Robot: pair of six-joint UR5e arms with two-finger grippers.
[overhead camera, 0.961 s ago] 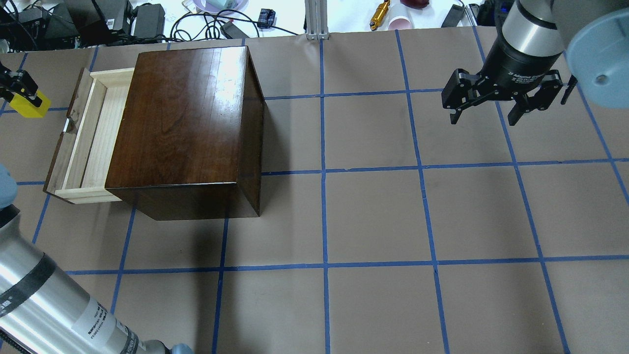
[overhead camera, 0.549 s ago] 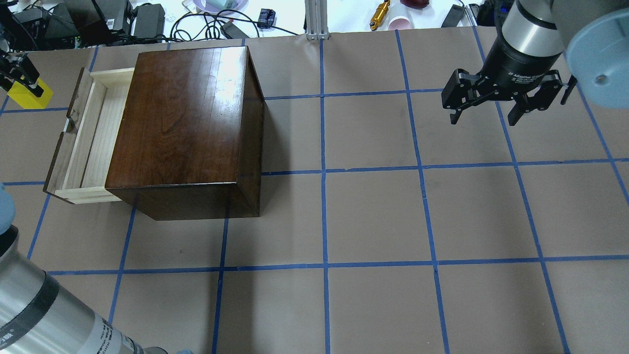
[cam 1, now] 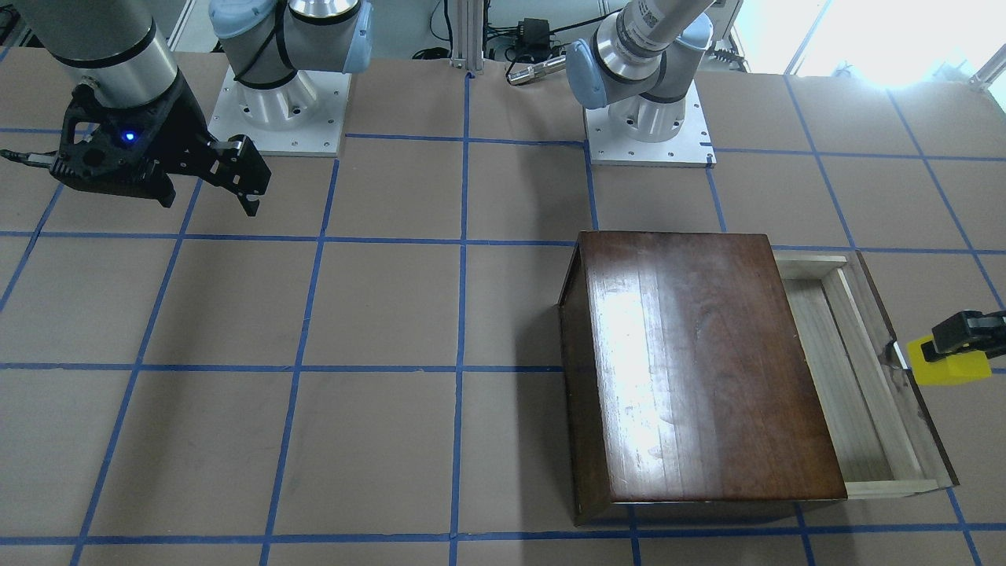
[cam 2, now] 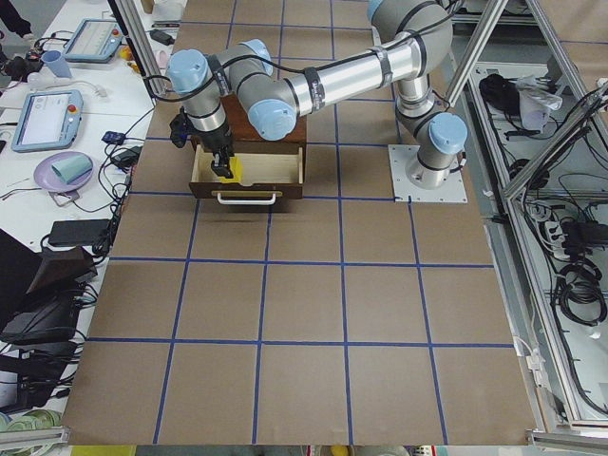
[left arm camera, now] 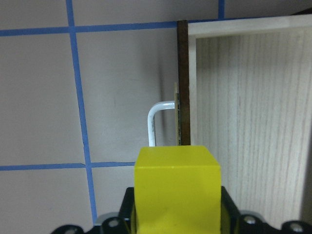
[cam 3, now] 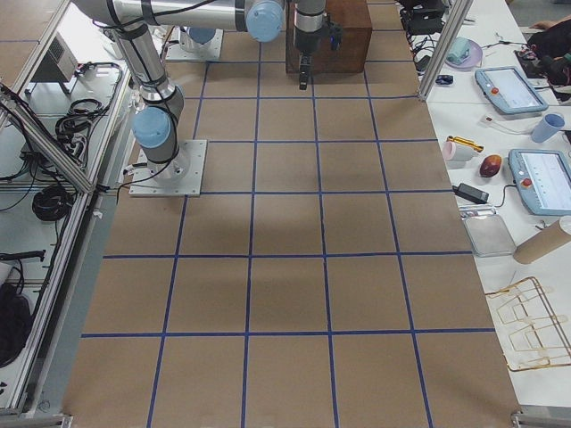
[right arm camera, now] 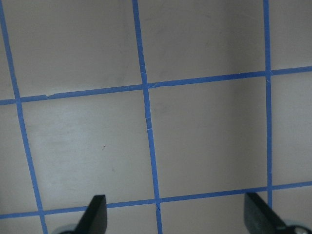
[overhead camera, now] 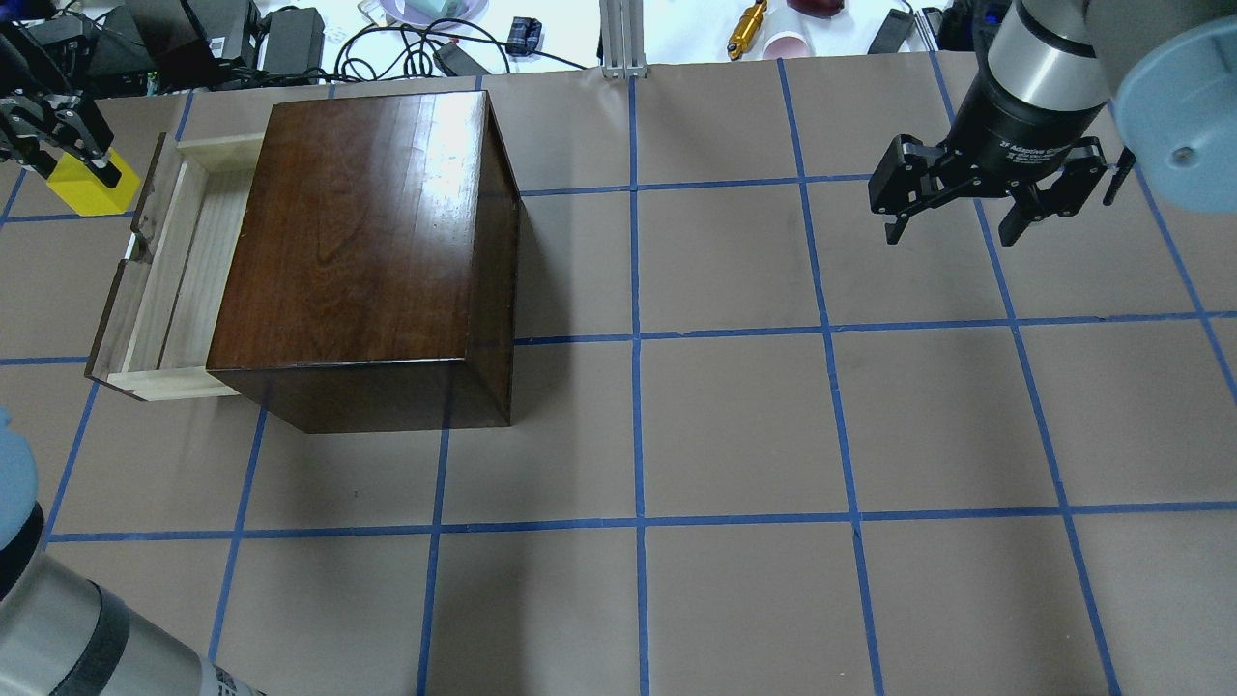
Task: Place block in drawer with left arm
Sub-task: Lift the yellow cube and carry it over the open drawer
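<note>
My left gripper (overhead camera: 82,164) is shut on the yellow block (overhead camera: 89,188) and holds it in the air just outside the drawer's dark front panel (overhead camera: 121,290). The block also shows in the front view (cam 1: 947,365), the left wrist view (left arm camera: 178,187) and the exterior left view (cam 2: 231,168). The drawer (overhead camera: 184,280) stands pulled open from the dark brown cabinet (overhead camera: 367,251), its pale wood tray showing nothing inside. The wrist view shows the drawer's white handle (left arm camera: 157,119) and tray (left arm camera: 248,122). My right gripper (overhead camera: 957,227) is open and holds nothing, far to the right above the table.
Cables, adapters and small items lie along the far table edge (overhead camera: 387,39). An aluminium post (overhead camera: 623,39) stands at the back middle. The brown table (overhead camera: 734,425) carries a blue tape grid. The arm bases (cam 1: 648,118) stand behind the cabinet in the front view.
My left gripper has carried the yellow block farther from the robot and to the right, closer to the drawer's front panel. The right arm has not moved.
</note>
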